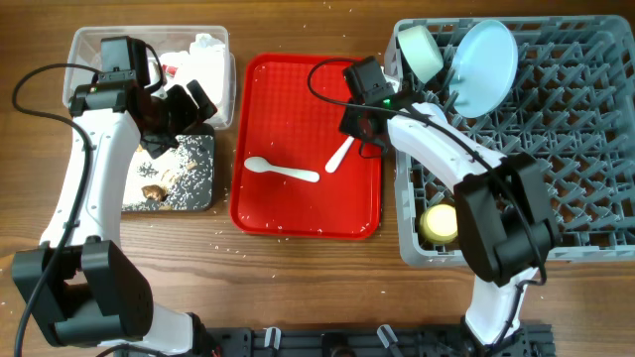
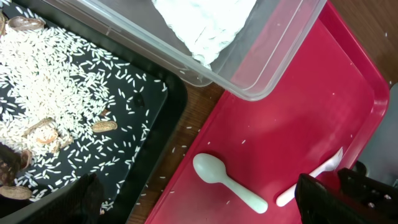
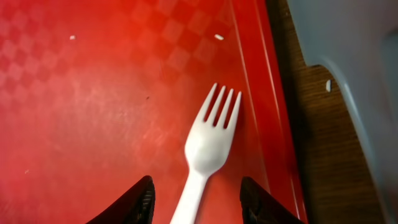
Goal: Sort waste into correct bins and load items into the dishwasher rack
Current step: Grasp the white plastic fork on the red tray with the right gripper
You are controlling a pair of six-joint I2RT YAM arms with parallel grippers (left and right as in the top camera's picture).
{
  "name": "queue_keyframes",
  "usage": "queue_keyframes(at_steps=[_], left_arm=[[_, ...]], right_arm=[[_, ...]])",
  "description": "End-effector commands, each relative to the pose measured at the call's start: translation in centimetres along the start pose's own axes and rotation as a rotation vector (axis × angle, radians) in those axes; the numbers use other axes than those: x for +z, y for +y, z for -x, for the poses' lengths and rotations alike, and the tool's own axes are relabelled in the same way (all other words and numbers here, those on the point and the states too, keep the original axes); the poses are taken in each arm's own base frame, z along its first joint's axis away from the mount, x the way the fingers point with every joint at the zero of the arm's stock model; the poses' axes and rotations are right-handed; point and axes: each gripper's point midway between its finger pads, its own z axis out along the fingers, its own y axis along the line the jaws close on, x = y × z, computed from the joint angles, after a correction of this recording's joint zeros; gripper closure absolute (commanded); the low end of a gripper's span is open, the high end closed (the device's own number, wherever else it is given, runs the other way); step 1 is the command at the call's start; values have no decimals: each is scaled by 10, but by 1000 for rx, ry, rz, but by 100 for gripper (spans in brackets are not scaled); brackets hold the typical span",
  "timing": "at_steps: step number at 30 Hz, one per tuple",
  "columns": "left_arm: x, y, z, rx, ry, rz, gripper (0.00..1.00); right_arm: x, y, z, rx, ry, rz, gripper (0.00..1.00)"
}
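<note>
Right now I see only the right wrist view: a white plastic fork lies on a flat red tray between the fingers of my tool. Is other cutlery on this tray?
Observer: Yes, one white plastic spoon lies near the middle of the flat red tray, left of your fork.
Operator: Where is the rack for them?
Observer: The large grey plastic rack stands directly right of the tray.
Operator: Is the left tool in my way?
Observer: No, the left tool hovers open over the clear plastic tub and shallow black rectangular tray, beyond the red tray's left edge.
</note>
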Motion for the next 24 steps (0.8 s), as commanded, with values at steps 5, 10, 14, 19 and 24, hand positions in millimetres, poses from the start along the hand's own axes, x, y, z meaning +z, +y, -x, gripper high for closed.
queue_keyframes(at_steps=[5, 10, 14, 19, 24], left_arm=[[-6, -5, 5, 7, -18, -15, 0], [-6, -5, 5, 7, -18, -15, 0], [-6, -5, 5, 7, -18, -15, 0], [-6, -5, 5, 7, -18, -15, 0], [-6, -5, 5, 7, -18, -15, 0]], right_arm=[[25, -11, -4, 59, -1, -45, 58], [31, -6, -9, 54, 21, -22, 76], [35, -6, -12, 53, 32, -19, 74], [34, -5, -8, 52, 18, -21, 52], [38, -5, -9, 52, 18, -21, 53]])
